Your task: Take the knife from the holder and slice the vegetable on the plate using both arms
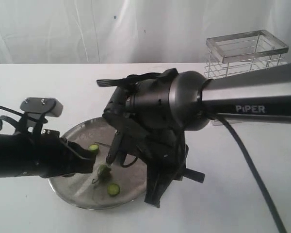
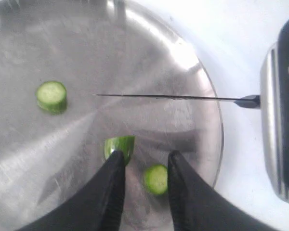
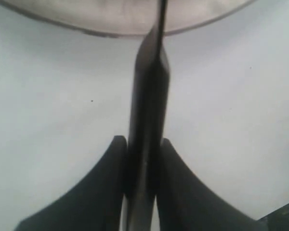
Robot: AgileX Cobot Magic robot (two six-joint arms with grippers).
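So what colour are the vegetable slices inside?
The vegetable slice is pale green inside, darker skin; clearest in left wrist view.

Slim dark knife stretches across the steel plate where the green vegetable lies sliced.

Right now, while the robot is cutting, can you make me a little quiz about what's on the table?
1. How many vegetable pieces lie on the plate?
2. Which one holds the knife? A. left gripper B. right gripper C. neither
3. True or false: the knife sits in the holder.

Key: 1. three. 2. B. 3. false; its blade is over the plate.
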